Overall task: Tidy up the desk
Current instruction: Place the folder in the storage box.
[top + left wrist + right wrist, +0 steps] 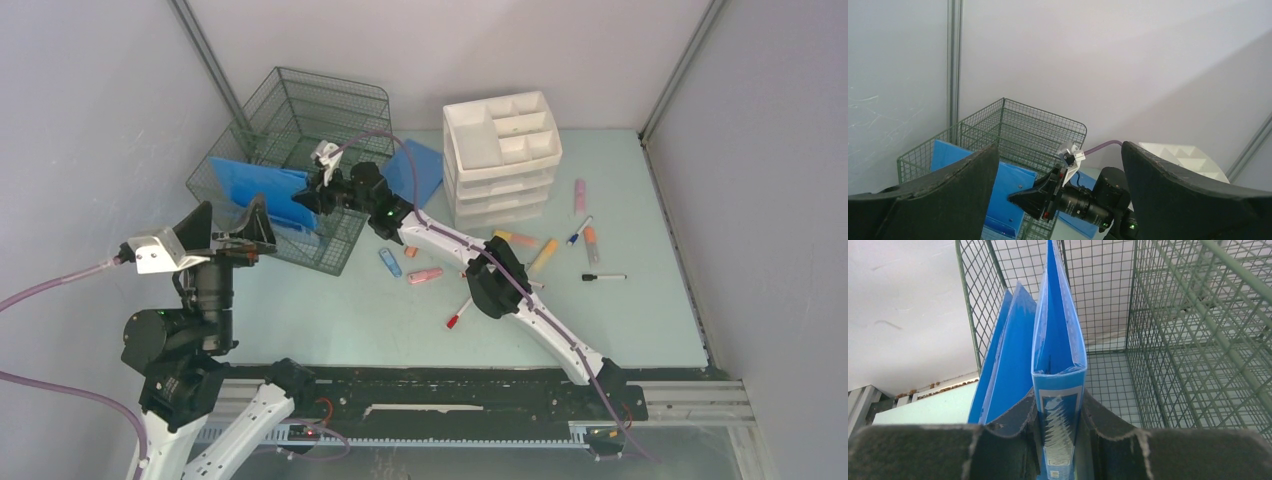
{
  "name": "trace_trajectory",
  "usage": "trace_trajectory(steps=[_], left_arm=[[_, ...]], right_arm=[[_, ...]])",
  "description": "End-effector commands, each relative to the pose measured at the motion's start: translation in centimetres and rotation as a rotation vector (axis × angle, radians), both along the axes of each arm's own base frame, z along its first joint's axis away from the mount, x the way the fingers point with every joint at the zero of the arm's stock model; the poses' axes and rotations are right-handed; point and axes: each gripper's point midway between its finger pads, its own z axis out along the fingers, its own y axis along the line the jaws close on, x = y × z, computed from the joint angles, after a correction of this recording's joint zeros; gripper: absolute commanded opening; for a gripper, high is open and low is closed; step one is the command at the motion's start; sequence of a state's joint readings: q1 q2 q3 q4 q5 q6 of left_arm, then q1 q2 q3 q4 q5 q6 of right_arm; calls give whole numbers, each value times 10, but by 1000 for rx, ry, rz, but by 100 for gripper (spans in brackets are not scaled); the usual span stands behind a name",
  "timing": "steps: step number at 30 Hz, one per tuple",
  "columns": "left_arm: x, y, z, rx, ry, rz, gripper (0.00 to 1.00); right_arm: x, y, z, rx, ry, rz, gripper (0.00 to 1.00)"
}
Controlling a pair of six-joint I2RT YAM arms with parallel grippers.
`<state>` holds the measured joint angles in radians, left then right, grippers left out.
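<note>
Right wrist: right fingers [1015, 422] clamp a blue folder [1058, 355] in the wire basket [1178, 340]; left fingers [1178, 190] wide.

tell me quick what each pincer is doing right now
left pincer: open, holding nothing
right pincer: closed on the blue folder

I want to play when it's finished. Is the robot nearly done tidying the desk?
Not yet. One blue folder already sits in the wire basket. The right hand is gripping a second folder inside it. Still to do: a third folder and many pens lying on the desk. The left hand is open and empty.
</note>
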<state>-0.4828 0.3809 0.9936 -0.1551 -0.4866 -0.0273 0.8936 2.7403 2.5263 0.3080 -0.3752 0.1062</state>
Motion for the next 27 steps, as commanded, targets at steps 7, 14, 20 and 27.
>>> trace_trajectory(steps=[7, 14, 20, 27], left_arm=[[9, -5, -2, 2, 5, -6, 100], [8, -4, -2, -1, 4, 1, 100], [6, -2, -2, -5, 0, 5, 100], [7, -3, -2, -8, -2, 3, 100]], right_arm=[[-9, 2, 10, -16, -52, 31, 44], [-12, -3, 25, -42, -81, 42, 67], [-19, -11, 58, -47, -121, 57, 79], [-29, -23, 92, -74, -152, 69, 83]])
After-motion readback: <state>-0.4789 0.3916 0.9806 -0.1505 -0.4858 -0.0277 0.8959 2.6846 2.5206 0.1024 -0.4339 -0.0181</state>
